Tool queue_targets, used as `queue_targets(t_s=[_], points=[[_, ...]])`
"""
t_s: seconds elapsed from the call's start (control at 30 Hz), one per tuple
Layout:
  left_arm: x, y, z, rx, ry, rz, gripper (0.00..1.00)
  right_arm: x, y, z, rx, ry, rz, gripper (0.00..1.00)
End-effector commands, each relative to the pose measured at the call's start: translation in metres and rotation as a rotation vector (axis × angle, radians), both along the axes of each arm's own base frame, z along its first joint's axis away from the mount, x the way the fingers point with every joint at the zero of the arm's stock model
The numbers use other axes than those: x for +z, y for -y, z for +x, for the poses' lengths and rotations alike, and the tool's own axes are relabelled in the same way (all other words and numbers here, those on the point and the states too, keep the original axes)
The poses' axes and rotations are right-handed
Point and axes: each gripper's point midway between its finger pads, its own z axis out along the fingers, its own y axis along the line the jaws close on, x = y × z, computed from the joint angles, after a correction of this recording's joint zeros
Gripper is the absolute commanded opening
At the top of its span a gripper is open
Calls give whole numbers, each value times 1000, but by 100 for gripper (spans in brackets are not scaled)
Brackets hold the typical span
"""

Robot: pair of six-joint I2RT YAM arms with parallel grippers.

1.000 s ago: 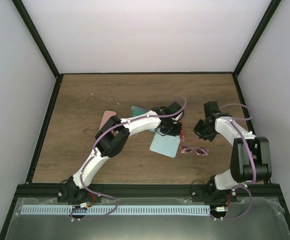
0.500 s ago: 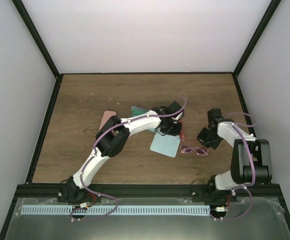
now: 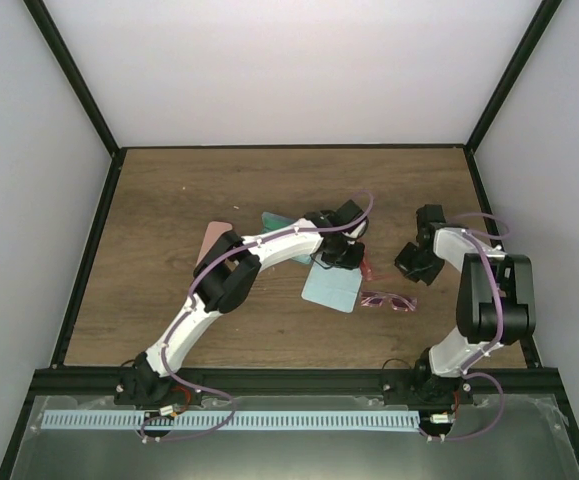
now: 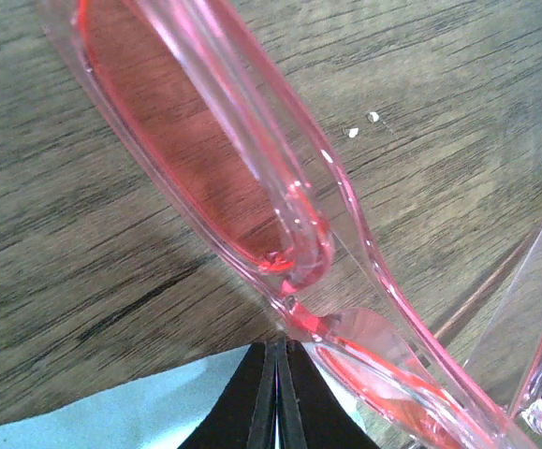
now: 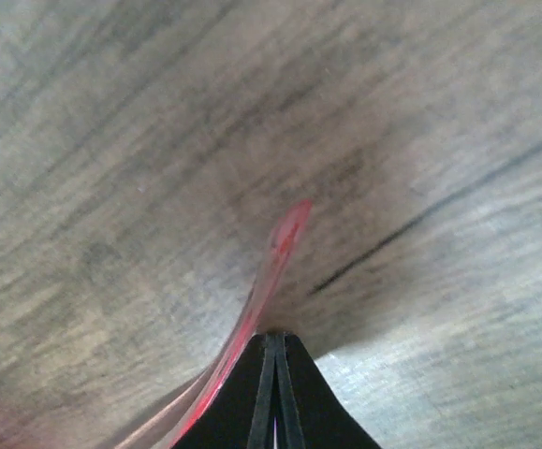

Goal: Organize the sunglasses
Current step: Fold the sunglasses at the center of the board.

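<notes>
Left gripper [image 4: 278,351] has its fingers pressed together, tips touching the red-lensed sunglasses [image 4: 205,178] at the bridge. Right gripper [image 5: 272,341] is likewise closed, beside their temple tip. Pinkish-purple sunglasses [image 3: 389,300] lie at three o'clock from the pale blue cloth [image 3: 327,290].

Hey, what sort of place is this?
Probably a robot test cell: plain white walls and black frame posts enclose a wood-grain table with the left arm and right arm bolted at its near edge.
</notes>
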Motion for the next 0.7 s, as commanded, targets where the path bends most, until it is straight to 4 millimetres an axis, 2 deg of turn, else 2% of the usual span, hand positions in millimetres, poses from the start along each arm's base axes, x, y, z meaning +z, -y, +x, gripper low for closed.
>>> queue_targets(t_s=[0.0, 0.17, 0.27, 0.33, 0.43, 0.67], points=[[-31, -14, 1, 5, -35, 75, 4, -2, 4, 20, 3, 32, 0, 1], [-31, -14, 2, 5, -38, 70, 4, -5, 3, 24, 18, 33, 1, 1], [-31, -17, 4, 11, -42, 75, 4, 4, 4, 25, 8, 60, -4, 2], [-31, -19, 5, 13, -40, 79, 4, 17, 5, 27, 0, 106, -10, 10], [-32, -21, 6, 15, -42, 81, 4, 28, 6, 30, -6, 143, -15, 30], [-33, -19, 6, 13, -47, 71, 4, 14, 9, 36, 0, 93, -27, 32]])
